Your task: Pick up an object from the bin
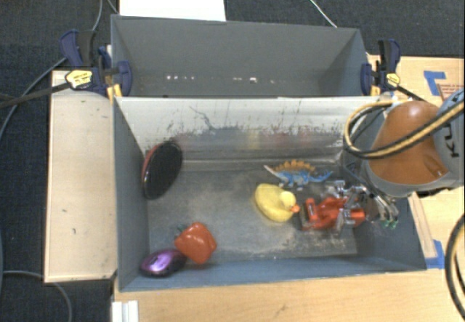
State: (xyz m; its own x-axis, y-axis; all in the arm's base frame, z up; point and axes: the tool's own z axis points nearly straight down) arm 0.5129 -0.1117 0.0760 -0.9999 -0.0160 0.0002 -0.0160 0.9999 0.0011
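Hand sits near right wall, beside yellow duck.

Saw dull grey metal in the bin, scuffed and scratched along its back wall, matt across the floor; noted smooth yellow plastic or rubber on the duck; found a glossy sheen on the black disc and the purple lump; marked a duller finish on the orange-red block; noticed smooth, faintly shiny plastic on the arm's orange cover.

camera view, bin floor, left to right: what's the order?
Purple oval thing → orange-red lump → yellow duck → red toy → gripper. Left out, overlapping others: black oval, blue dinosaur.
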